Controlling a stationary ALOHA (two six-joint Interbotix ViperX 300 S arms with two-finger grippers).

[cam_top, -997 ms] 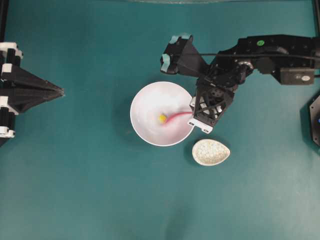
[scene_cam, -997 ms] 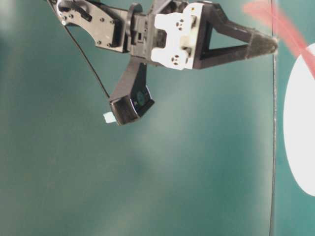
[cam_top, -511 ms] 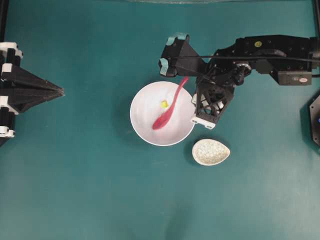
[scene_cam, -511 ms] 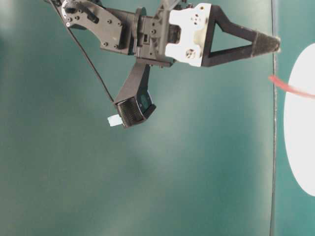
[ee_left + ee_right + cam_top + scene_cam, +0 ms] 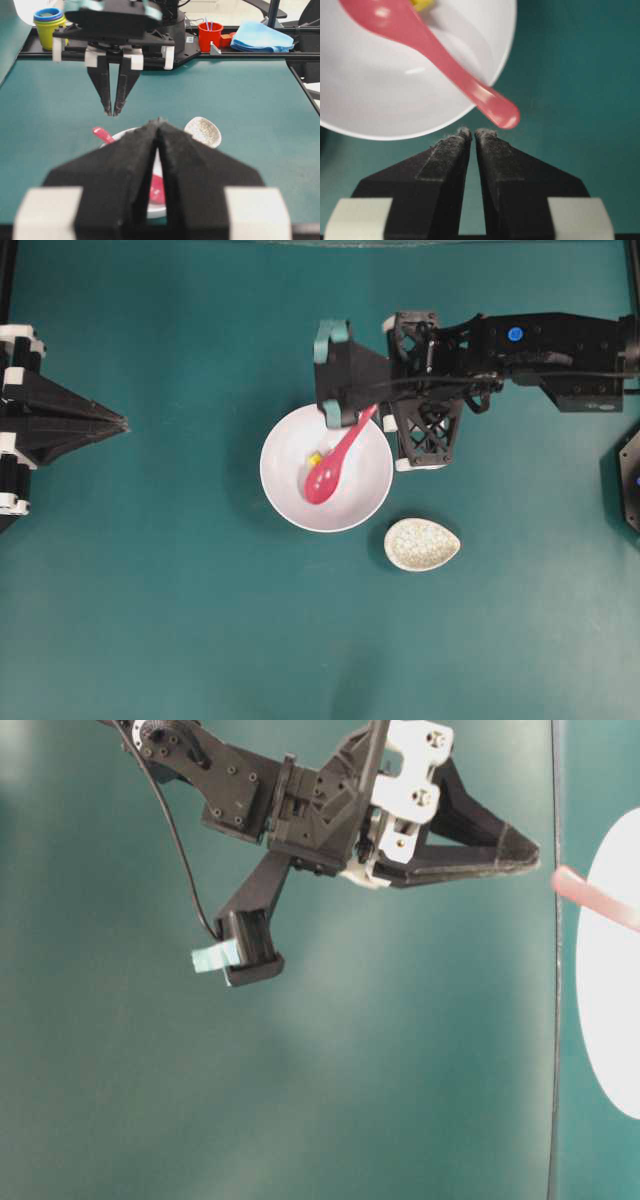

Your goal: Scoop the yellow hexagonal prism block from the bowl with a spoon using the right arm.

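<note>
Yellow hexagonal prism block [image 5: 313,457]: tiny, probably light and hard, apt to skid on glazed ware.

Overhead: it lies inside the bowl [image 5: 275,490], just beside the scoop of the spoon [image 5: 335,462]; contact cannot be told. The handle leans out over the rim.

Right wrist view: right gripper [image 5: 472,133] closed to a sliver and holding nothing, with the handle tip just ahead. The spoon is glossy and likely slippery; grip the handle end.

Left wrist view: left gripper [image 5: 159,122] closed, empty, parked well apart.

no readable text, labels or numbers
</note>
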